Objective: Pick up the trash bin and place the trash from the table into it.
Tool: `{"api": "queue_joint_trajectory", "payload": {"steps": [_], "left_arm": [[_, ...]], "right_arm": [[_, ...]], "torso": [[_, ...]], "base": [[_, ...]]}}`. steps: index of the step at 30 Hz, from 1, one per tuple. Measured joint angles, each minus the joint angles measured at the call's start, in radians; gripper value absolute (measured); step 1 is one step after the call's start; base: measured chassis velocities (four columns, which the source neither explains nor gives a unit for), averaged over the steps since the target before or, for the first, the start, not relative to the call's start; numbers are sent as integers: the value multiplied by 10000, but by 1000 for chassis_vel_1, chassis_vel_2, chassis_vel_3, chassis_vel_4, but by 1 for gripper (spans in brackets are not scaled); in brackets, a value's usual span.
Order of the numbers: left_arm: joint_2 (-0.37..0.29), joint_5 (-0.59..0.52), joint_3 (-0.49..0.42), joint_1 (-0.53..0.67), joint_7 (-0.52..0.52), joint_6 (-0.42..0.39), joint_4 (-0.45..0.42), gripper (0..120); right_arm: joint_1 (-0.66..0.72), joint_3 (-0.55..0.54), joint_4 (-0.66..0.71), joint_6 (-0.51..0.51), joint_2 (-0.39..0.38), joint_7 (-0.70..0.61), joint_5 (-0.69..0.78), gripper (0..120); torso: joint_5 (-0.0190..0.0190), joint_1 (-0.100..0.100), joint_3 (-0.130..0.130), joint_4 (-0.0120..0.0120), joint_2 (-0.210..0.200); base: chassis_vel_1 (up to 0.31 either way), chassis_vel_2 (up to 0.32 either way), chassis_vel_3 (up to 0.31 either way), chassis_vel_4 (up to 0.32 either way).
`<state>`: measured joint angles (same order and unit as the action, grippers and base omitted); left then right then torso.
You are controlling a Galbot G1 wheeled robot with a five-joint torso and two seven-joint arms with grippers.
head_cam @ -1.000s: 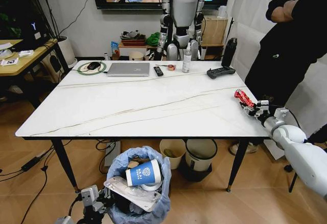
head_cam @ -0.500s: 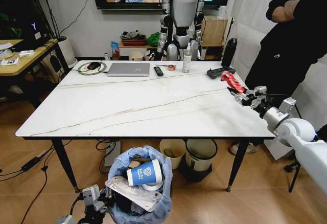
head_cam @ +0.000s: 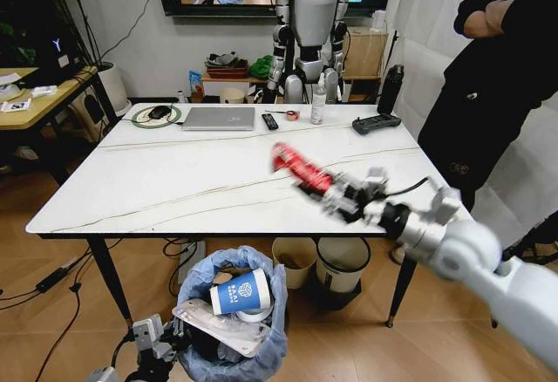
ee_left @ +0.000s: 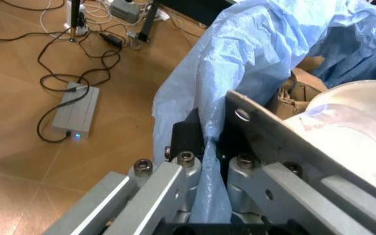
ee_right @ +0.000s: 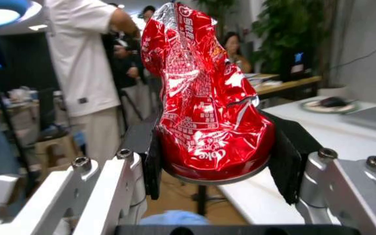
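Note:
My right gripper is shut on a crushed red can and holds it above the front half of the white marble-look table. In the right wrist view the red can stands upright between the black pads of the gripper. Below the table's front edge, the trash bin with its light-blue bag holds a blue paper cup and a clear flat tray. My left gripper is shut on its rim. In the left wrist view the gripper pinches the bag and rim.
At the table's far edge lie a silver laptop, a black remote, a bottle and a black controller. Under the table stand a cream bucket and a white bin. A person stands at right.
My right arm has swung left from the table's right edge to over its front middle, carrying the red can. The trash bin has shifted slightly left.

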<state>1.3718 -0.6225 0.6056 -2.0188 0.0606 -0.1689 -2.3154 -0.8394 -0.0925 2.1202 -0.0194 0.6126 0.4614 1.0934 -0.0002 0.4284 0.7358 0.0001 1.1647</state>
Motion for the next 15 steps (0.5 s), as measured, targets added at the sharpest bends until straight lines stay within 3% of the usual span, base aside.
{"api": "queue_joint_trajectory", "payload": {"steps": [9, 15], "left_arm": [[129, 8, -65, 10, 17, -53, 26, 0], [221, 23, -92, -11, 3, -58, 83, 0]], "right_arm": [[334, -2558, 404, -409, 590, -704, -128, 44], [452, -3265, -346, -416, 1211, -858, -250, 44]], "torso": [[0, 0, 0, -1, 0], [0, 2, 1, 0, 0]], "base": [[0, 0, 0, 0], [0, 0, 0, 0]]}}
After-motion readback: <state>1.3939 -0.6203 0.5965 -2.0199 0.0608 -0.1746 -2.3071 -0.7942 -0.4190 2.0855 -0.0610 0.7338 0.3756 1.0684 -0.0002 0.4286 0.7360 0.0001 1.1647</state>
